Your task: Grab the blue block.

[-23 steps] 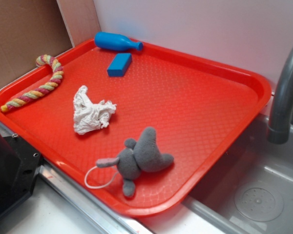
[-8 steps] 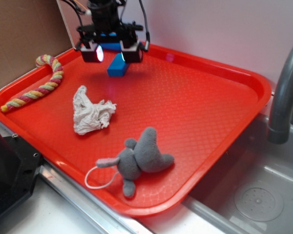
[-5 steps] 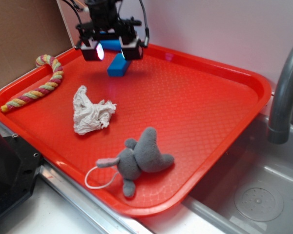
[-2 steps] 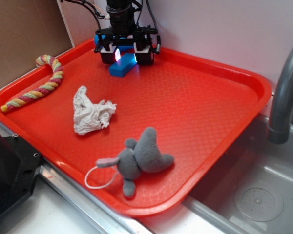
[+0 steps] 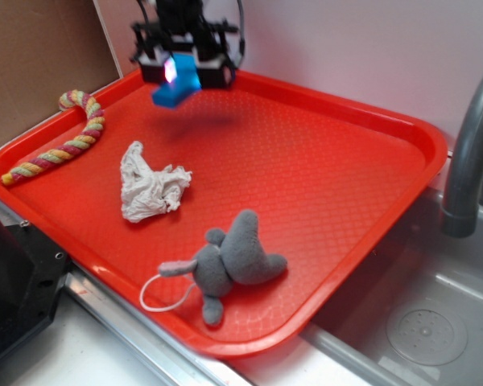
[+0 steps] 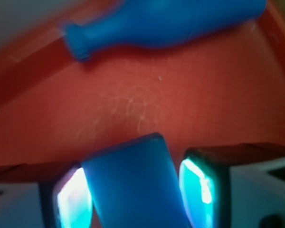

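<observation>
The blue block hangs tilted above the far left part of the red tray, clamped between my gripper's two lit fingers. Its shadow falls on the tray just below and to the right. In the wrist view the blue block fills the gap of the gripper, with the glowing pads pressed against its two sides. Past it, a blue bottle-shaped toy lies against the tray's rim.
On the tray lie a striped rope toy at the left, a crumpled white cloth in the middle, and a grey plush mouse near the front. A grey faucet and sink basin are at the right.
The gripper came down over the block, shut on it, and has now lifted it off the tray, up and slightly left.
</observation>
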